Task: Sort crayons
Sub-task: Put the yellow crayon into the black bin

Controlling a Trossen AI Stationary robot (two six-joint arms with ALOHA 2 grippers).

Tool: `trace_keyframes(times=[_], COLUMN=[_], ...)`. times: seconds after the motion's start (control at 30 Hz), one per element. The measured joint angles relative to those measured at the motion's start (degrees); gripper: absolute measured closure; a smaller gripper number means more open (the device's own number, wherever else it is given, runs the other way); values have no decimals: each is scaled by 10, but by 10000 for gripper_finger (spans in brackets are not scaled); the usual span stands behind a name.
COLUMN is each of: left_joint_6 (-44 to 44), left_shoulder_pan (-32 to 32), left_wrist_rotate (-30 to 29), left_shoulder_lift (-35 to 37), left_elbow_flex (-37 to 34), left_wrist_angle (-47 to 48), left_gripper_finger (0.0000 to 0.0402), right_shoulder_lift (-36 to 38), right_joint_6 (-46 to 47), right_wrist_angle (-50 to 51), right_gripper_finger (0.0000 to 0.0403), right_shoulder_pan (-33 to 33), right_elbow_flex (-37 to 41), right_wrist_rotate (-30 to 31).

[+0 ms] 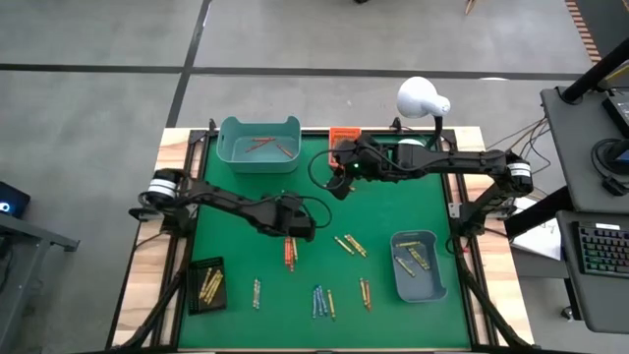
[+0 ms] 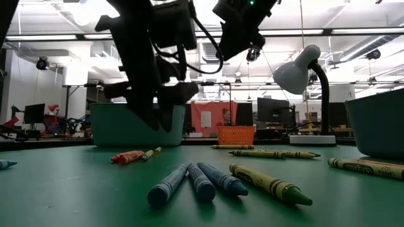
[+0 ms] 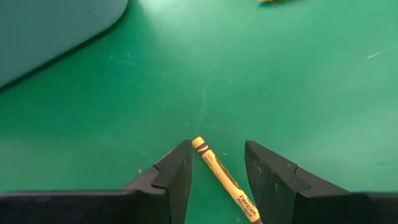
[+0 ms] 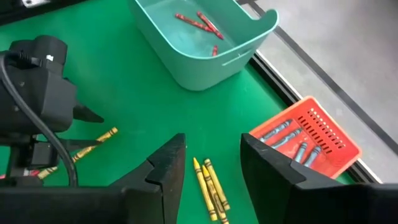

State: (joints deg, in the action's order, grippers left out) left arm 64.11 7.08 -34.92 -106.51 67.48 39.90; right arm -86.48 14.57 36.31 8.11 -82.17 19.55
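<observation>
Left hand (image 3: 216, 171) astride yellow crayon (image 3: 224, 179)

Between the black fingers (image 3: 177, 180) of the left gripper (image 3: 217, 177) lies a yellow crayon (image 3: 224, 179) with a brown band, on the green mat (image 3: 280, 74). Beyond the right gripper (image 4: 211, 162): red crayons (image 4: 200, 22) in a teal bin (image 4: 205, 59), blue crayons (image 4: 292, 140) in an orange basket (image 4: 329, 134).

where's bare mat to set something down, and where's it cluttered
Free: the green mat between the right gripper and the grey-blue bin, and the patch below the teal bin, left of the left gripper. Crowded: the front strip, where loose crayons lie scattered between the black tray and that bin.
</observation>
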Motion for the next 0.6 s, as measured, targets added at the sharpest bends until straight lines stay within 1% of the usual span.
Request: trace_keyframes(times=[0.27, 0.47, 0.6], left_joint_6=[57, 59, 69], left_shoulder_pan=[-1, 6, 6], left_wrist_rotate=[10, 16, 16], left_shoulder_lift=[-4, -4, -4], left_elbow_flex=[-26, -33, -55], left_wrist_angle=[-15, -46, -74], left_gripper_finger=[271, 271, 271], right_shoulder_lift=[0, 0, 0], right_joint_6=[4, 4, 3], right_wrist_angle=[4, 3, 3], right_gripper_finger=[260, 264, 264], right_shoulder_pan=[0, 0, 0], right_elbow_flex=[1, 1, 1], right_wrist_rotate=[0, 0, 0])
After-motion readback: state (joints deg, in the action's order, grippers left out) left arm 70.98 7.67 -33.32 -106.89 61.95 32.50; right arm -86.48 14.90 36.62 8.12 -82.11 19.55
